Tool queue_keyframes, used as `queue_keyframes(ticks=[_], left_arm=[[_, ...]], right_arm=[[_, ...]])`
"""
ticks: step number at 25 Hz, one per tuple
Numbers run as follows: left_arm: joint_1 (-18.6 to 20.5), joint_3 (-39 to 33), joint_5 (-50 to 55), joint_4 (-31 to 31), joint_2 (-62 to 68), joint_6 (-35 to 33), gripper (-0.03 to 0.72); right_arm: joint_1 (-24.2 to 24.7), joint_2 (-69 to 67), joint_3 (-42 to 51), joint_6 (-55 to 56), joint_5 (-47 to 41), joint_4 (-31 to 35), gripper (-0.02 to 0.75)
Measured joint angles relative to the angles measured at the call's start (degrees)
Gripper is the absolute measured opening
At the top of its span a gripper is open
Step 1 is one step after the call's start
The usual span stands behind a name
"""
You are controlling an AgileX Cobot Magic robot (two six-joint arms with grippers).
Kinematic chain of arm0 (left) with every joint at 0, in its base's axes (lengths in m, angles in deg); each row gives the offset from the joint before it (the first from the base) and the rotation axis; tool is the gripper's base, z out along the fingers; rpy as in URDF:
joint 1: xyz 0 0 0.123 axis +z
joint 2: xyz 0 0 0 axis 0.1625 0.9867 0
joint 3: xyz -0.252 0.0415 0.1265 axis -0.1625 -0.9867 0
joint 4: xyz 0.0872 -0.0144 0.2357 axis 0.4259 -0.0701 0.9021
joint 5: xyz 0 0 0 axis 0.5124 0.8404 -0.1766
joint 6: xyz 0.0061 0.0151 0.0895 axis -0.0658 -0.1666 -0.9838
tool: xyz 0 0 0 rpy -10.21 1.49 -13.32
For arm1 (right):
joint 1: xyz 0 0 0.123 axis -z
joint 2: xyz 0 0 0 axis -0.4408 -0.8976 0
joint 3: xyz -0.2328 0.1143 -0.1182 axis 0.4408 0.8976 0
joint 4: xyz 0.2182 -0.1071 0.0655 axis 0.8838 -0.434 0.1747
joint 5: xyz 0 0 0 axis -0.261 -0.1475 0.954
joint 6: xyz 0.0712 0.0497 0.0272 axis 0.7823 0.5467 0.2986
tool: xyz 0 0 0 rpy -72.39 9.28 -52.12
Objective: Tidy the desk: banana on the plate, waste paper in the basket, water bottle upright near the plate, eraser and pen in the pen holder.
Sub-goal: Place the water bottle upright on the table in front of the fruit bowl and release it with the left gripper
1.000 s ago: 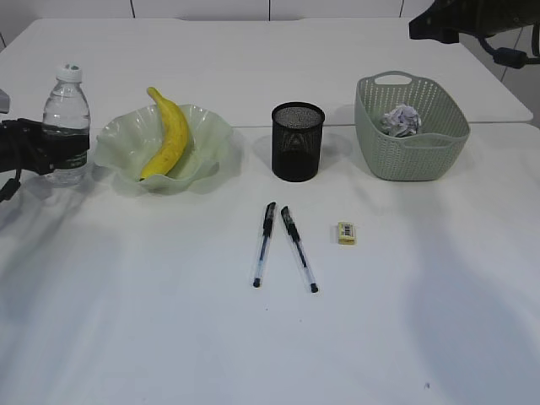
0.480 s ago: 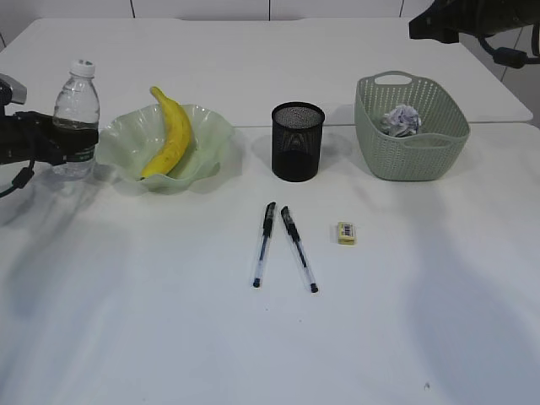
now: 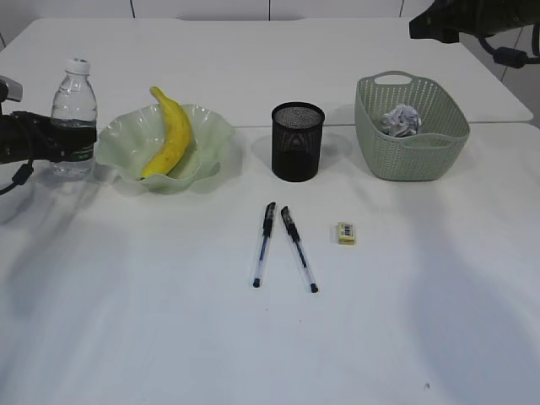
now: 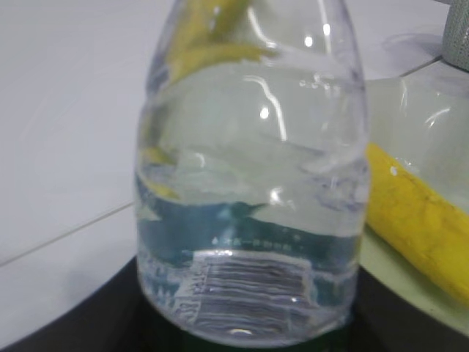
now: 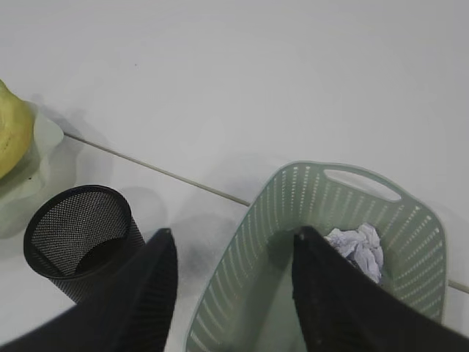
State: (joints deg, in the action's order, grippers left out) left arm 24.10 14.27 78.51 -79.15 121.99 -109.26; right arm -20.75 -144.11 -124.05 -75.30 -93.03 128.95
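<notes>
Because the water bottle (image 3: 72,118) was meant to finish upright beside the plate (image 3: 215,135), I held it standing at the far left of the exterior frame, my left gripper (image 3: 46,143) clamped around its labelled lower body, cap uppermost. Its base looked close to the desk (image 3: 270,337); whether it was resting there I could not tell. The left wrist view was filled by the bottle, with the banana (image 3: 169,135) at its right edge. That banana lay across the plate, left of centre. The crumpled waste paper (image 3: 400,120) sat inside the basket (image 3: 409,152), upper right. My right gripper (image 5: 233,293) hung above the basket, jaws parted and holding nothing, clear of the work. Two pens (image 3: 285,245) and the eraser (image 3: 346,233) lay on the desk at centre, below the pen holder (image 3: 297,142), not yet collected.

Compared with a second earlier, the bottle stood slightly higher in the frame and nearer the plate's rim, and my grip had not altered. Everything else was unmoved.
</notes>
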Motion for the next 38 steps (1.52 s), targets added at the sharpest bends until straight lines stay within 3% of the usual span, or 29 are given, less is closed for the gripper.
queue_keyframes(ticks=[10,25,38], left_arm=[[-0.07,4.05,-2.33,2.48,0.62,1.61,0.375],[-0.07,4.14,-2.46,2.81,0.62,1.71,0.375],[-0.07,6.92,4.21,3.32,1.09,2.71,0.375]], right_arm=[[0.0,0.0,0.0,0.0,0.0,0.0,0.385],[0.0,0.0,0.0,0.0,0.0,0.0,0.385],[0.0,0.0,0.0,0.0,0.0,0.0,0.385]])
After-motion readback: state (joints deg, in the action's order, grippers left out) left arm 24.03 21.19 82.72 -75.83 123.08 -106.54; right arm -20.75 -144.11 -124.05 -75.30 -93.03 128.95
